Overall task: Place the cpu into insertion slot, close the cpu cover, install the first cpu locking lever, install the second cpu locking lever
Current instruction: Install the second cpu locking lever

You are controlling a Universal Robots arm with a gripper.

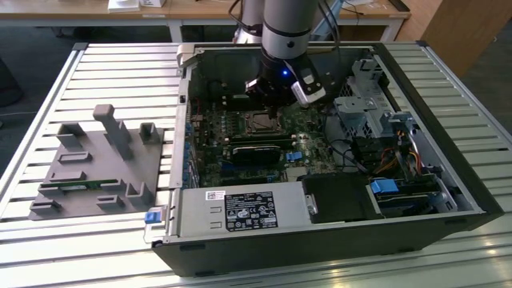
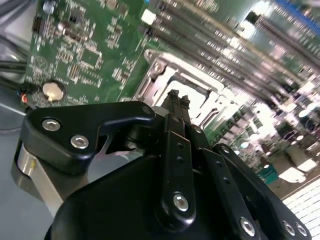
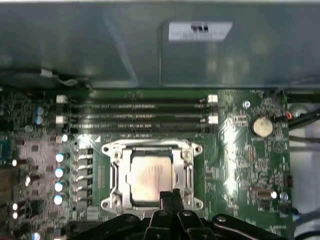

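The cpu, a dull silver square, lies in the insertion slot on the green motherboard. The cpu cover, a silvery frame, lies flat around it, and the chip's face shows through the cut-out. In the second wrist view the cover shines just beyond the fingertips. My gripper hangs at the socket's edge, its two thin black fingers pressed together with nothing visible between them. It also shows in the second wrist view and, inside the open case, in the exterior view.
Long black memory slots run beside the socket, near a coin battery. A black card, a power supply and a drive cage crowd the case. A grey fixture block sits at the exterior view's left.
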